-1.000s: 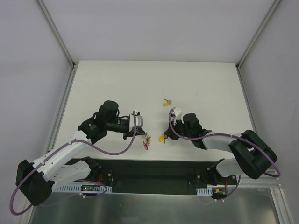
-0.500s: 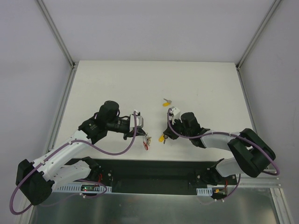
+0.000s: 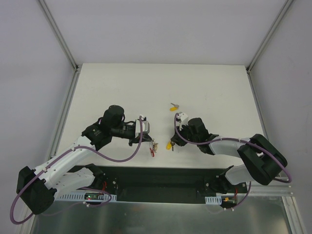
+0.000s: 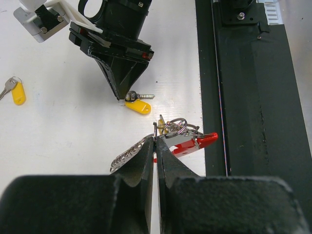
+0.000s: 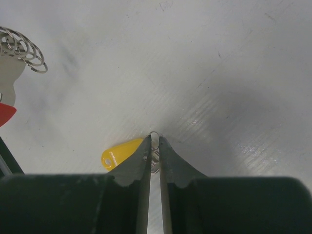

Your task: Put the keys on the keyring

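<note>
My left gripper (image 4: 156,140) is shut on the keyring (image 4: 181,130), pinching it where the metal rings meet the grey chain strap (image 4: 127,153). The red loop (image 4: 195,144) lies to the right, by the black rail. In the top view this gripper (image 3: 148,141) holds the keyring (image 3: 153,149) near the table's front edge. My right gripper (image 5: 154,140) is slightly open at a yellow-headed key (image 5: 120,153), its tips around the key's small wire ring down at the table. The top view shows this gripper (image 3: 174,142) and the key (image 3: 168,145) just right of the keyring. A second key (image 3: 173,107) lies loose farther back.
The black base rail (image 4: 243,97) runs along the table's front edge, right beside the keyring. The second key also shows in the left wrist view (image 4: 15,91), at the far left. The keyring's rings (image 5: 23,48) show at the upper left of the right wrist view.
My right arm has shifted slightly left, toward the keyring, with the key at its tips. The left arm and the keyring have not visibly moved.
</note>
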